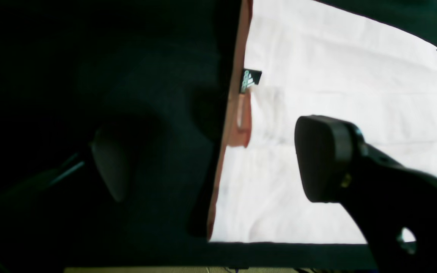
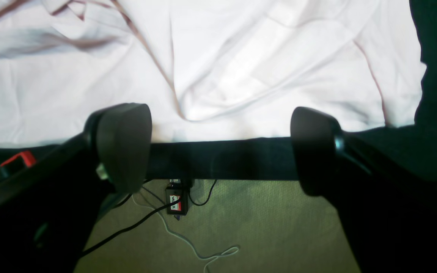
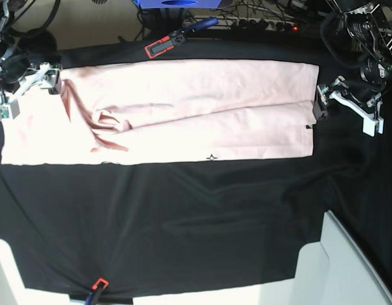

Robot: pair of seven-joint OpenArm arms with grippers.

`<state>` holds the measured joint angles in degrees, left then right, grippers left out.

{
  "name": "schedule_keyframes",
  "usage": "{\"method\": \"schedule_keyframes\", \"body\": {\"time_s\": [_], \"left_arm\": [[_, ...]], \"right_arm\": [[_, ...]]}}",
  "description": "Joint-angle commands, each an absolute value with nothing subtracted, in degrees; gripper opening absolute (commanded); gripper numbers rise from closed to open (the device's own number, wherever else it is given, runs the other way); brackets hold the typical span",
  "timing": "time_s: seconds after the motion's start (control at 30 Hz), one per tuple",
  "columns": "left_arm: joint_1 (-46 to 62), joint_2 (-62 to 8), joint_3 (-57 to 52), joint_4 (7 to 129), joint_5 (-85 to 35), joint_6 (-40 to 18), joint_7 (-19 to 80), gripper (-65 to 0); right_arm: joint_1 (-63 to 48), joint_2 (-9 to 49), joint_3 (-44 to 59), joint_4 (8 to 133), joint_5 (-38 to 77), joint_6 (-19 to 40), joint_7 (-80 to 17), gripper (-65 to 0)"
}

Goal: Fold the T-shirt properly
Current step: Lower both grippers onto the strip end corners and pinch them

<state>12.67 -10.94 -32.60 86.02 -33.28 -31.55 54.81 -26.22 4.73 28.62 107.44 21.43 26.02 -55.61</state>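
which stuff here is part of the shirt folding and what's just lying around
Job:
- T-shirt, folded into a long band on the black cloth
- left gripper, open at one end of it
- right gripper, open at the other end

Lying about:
- clamps
- cables on the floor

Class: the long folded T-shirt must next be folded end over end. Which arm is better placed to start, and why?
Probably the left: its open end effector straddles the T-shirt edge at a flat, tidy end. The right end effector faces a rumpled end.
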Motion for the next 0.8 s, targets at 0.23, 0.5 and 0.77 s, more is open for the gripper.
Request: {"method": "schedule_keyframes", "body": {"time_s": [0.23, 0.5, 0.77], "left_arm": [[12.70, -11.82, -32.84, 86.81, -33.71, -31.78, 54.02, -2.0], [12.62, -11.82, -32.84, 86.81, -33.71, -31.78, 54.02, -2.2], [12.18, -11.74, -32.84, 86.99, -33.98, -31.78, 54.02, -2.2]], "right_arm": [[-26.15, 3.74, 28.79, 108.44, 21.93, 25.98, -54.90, -10.6], [-26.24, 1.89, 28.70, 108.44, 21.93, 25.98, -54.90, -10.7], [-24.57, 1.45, 28.88, 108.44, 21.93, 25.80, -61.49, -10.9]]}}
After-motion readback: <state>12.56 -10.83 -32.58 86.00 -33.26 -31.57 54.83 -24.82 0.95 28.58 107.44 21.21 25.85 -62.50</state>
